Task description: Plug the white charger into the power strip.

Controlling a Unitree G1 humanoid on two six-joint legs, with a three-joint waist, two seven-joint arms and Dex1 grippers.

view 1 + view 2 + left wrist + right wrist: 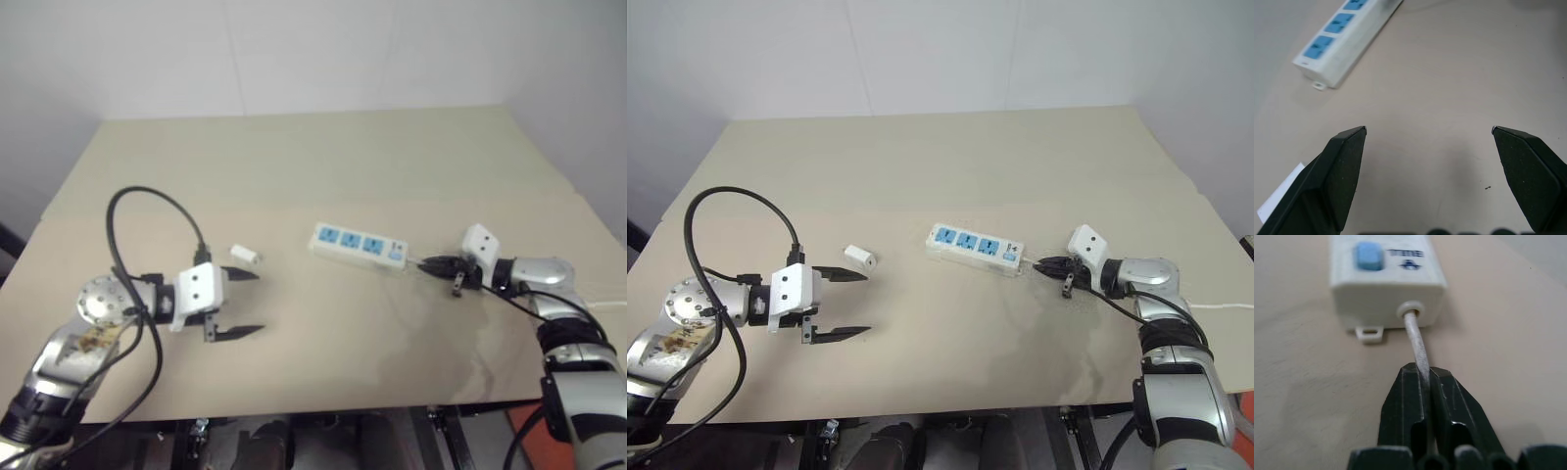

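While the white charger (858, 257) lies loose on the table (950, 166), well apart from the power strip (975, 246), the right gripper (1425, 382) is clamped on the strip's cord (1415, 340) just behind its switch end, apparently to steady it. The left gripper (844, 305), fingers spread wide, hovers just beside the charger, which sits past its far finger. The next move calls for shifting those fingers around the charger before closing.

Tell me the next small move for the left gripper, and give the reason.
Probably ease the open left gripper toward the white charger until its fingers straddle it. The charger lies loose on the table, just beyond one fingertip and clear of the power strip. The right gripper is already shut on the strip's cord, steadying it.
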